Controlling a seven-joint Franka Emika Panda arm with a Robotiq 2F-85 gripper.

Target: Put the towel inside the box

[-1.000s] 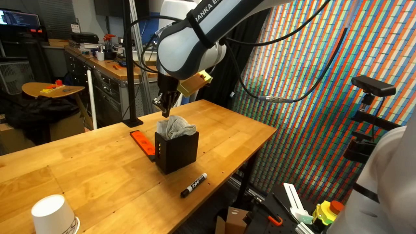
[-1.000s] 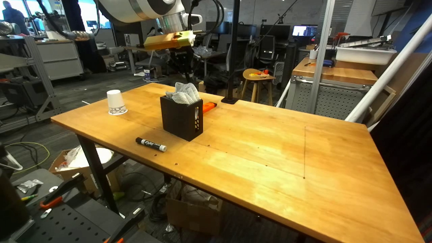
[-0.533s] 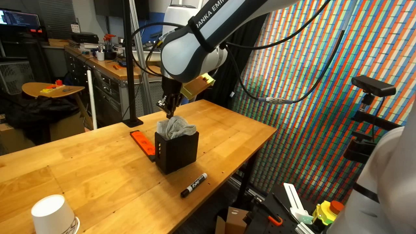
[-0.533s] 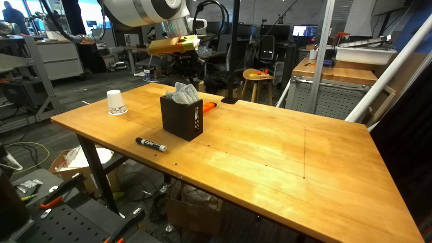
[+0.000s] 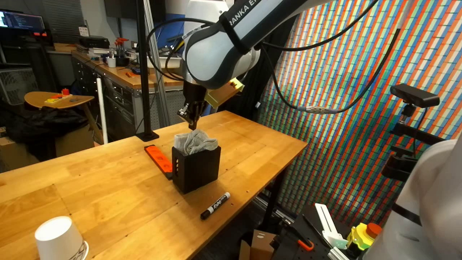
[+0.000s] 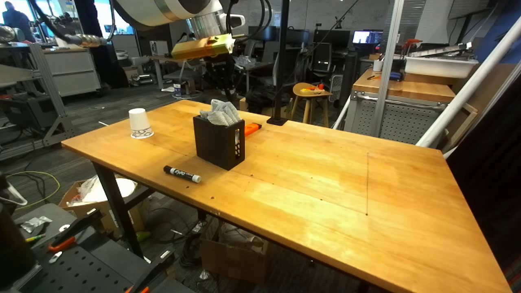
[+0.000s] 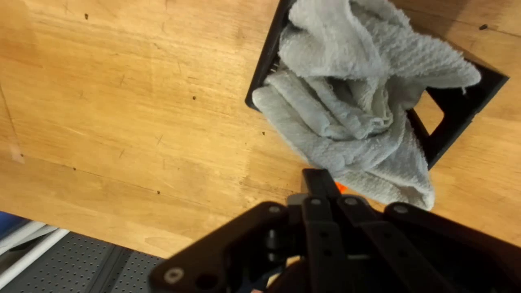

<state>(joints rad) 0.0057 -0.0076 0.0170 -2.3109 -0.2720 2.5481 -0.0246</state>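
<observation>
The marker (image 5: 215,206) on the worktop (image 5: 126,187), just off the near side of the box (image 5: 198,171), reads EXPO; the arm (image 5: 211,57) shows "RANKA E". The towel (image 5: 197,142) sits bunched in the box, bulging over its rim. The end effector (image 5: 192,126), jaws together around nothing, hangs above the towel's far side; whether they touch, I can't tell.

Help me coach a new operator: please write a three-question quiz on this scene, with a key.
1. Multiple choice: what does the towel stick out of? A, the white paper cup; B, the black box; C, the orange-red block.
2. True or false: the marker lies on its side.
3. Short answer: is the gripper open or shut?
Key: 1 B, with some towel above the rim; 2 true; 3 shut.
</observation>
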